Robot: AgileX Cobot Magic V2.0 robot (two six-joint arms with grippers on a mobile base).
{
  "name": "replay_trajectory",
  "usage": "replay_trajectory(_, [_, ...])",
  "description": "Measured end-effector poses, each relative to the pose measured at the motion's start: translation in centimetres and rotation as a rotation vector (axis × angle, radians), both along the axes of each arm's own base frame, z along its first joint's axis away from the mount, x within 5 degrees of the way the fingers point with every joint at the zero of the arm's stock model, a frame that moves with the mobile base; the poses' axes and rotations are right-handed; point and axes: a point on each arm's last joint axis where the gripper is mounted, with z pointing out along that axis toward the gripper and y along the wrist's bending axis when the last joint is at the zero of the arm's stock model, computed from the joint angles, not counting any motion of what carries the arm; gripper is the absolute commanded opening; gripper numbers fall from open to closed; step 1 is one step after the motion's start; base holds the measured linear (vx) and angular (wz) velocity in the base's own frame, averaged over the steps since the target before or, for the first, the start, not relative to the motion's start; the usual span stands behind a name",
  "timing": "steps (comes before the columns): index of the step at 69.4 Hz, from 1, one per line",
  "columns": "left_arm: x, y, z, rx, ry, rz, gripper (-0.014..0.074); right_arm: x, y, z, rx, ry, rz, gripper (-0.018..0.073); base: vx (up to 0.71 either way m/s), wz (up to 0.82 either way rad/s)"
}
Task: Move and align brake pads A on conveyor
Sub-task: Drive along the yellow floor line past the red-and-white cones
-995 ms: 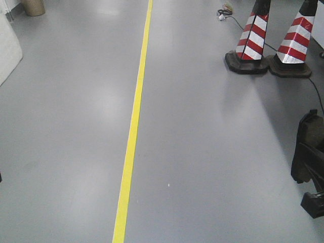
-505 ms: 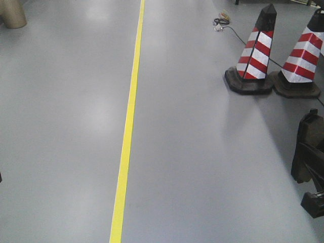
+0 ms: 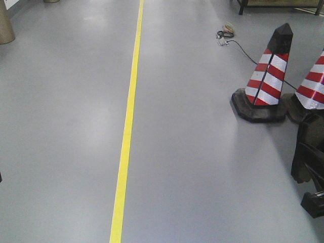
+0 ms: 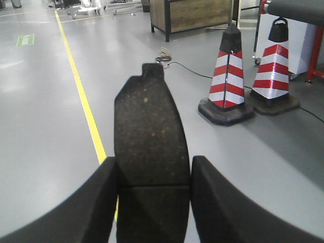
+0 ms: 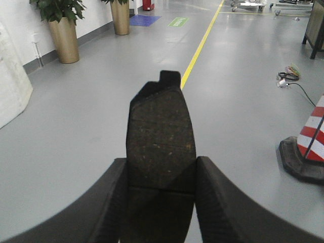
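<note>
My left gripper point(image 4: 154, 169) is shut on a brake pad point(image 4: 149, 136): a dark brown oblong pad with a centre groove, standing lengthwise out of the jaws above the grey floor. My right gripper point(image 5: 162, 169) is shut on a second brake pad point(image 5: 161, 134) of the same kind, held the same way. In the front view a black part of my right arm point(image 3: 309, 162) shows at the right edge. The conveyor and the other pads are out of view.
A yellow floor line point(image 3: 127, 121) runs away down the grey floor. Two red-and-white cones point(image 3: 268, 76) stand at the right, with a cable point(image 3: 238, 43) behind them. A wooden cabinet point(image 4: 195, 12) and potted plants point(image 5: 63, 28) stand farther off.
The front view has shifted: the cones have slid down and to the right in the frame and more of the far floor shows. The base is moving; the arm at the right edge stays put.
</note>
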Motion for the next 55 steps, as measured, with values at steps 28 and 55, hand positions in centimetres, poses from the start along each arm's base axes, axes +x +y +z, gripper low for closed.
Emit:
replay_trajectory(28, [0.0, 0.0, 0.0, 0.0, 0.0, 0.0, 0.0042, 0.0, 0.0, 0.0, 0.0, 0.0, 0.0, 0.0008, 0.67, -0.03])
replay_trajectory(55, [0.0, 0.0, 0.0, 0.0, 0.0, 0.0, 0.0042, 0.0, 0.0, 0.0, 0.0, 0.0, 0.0, 0.0008, 0.61, 0.05])
